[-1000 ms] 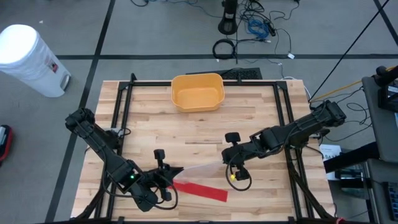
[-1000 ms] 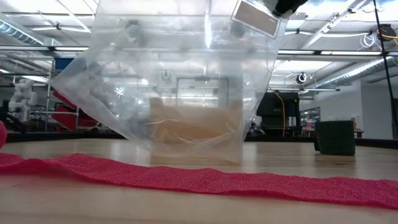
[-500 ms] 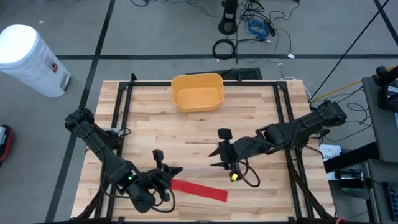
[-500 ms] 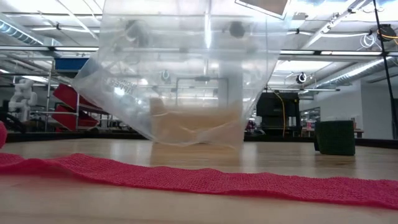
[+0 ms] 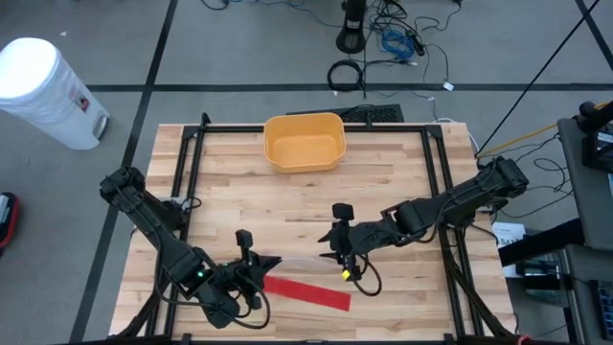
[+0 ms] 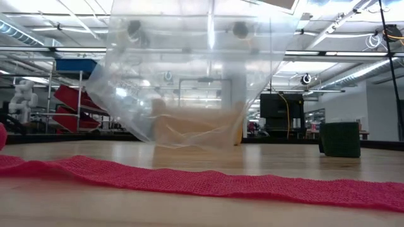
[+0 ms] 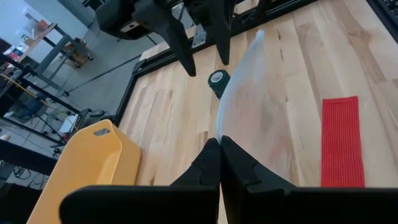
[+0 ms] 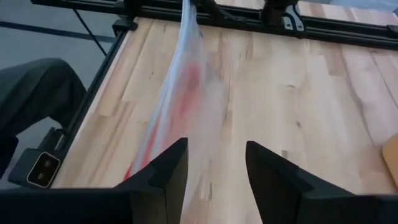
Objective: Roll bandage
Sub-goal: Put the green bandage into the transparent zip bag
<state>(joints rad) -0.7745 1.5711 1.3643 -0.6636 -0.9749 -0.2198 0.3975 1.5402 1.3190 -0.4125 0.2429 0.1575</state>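
Here the red bandage (image 5: 306,292) lies unrolled, left claw (image 7: 219,163) pinching the clear bag (image 6: 189,75), right claw (image 8: 214,180) parted.

The right gripper (image 5: 334,251) has opened its jaws, slid left and released the clear bag (image 6: 189,75).

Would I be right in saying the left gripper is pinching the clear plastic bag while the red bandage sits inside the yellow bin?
Not quite. The left gripper does pinch the clear plastic bag, but the red bandage lies flat on the table, not in the yellow bin, as the high view shows.
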